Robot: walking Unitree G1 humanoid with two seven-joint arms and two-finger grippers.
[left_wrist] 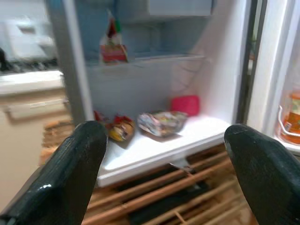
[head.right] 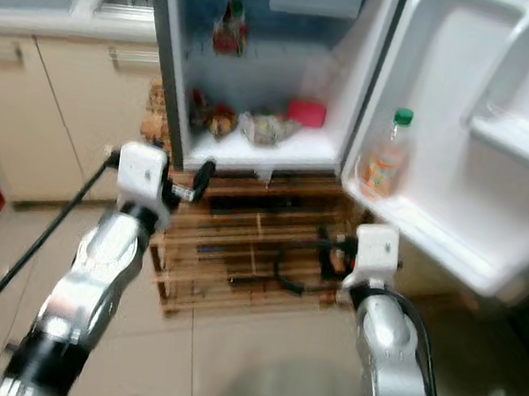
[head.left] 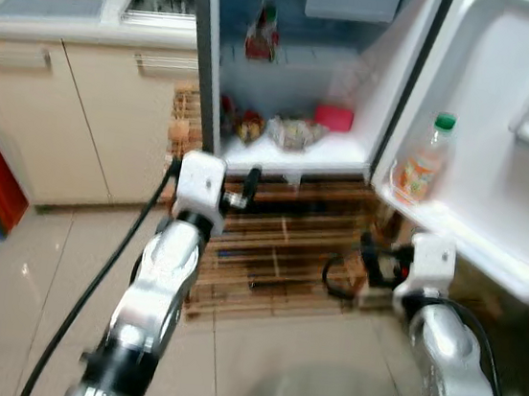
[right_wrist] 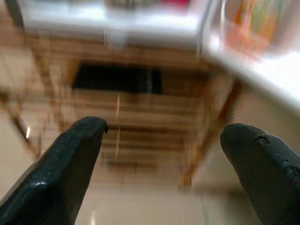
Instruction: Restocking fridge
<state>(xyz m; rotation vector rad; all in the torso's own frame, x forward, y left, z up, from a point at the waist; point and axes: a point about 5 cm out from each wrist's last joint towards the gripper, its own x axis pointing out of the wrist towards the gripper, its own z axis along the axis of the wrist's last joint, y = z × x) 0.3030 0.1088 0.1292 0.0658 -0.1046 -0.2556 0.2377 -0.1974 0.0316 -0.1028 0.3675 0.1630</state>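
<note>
1. Left tool point(left_wrist: 164, 168): fingers spread wide, holding nothing, raised before the open fridge point(head.left: 300, 67), just below its bottom shelf point(head.left: 289, 153).
2. Right tool point(right_wrist: 164, 164): fingers also wide apart, empty, held low over the wooden rack point(head.left: 278, 248) under the fridge, below the open door point(head.left: 506, 121).
3. Bottle point(head.left: 421, 161): green cap, orange liquid, upright in the door's lower bin. Label too blurred to read.
4. Bottom shelf: red box point(head.left: 333, 118) at back right, a foil-wrapped pack point(left_wrist: 161, 123) mid-shelf, small red-and-yellow items point(left_wrist: 117, 129) on the left.
5. Upper shelf: a red packet; writing unreadable.
6. Cream cabinets point(head.left: 81, 118) and countertop point(head.left: 64, 24) left of the fridge.
</note>
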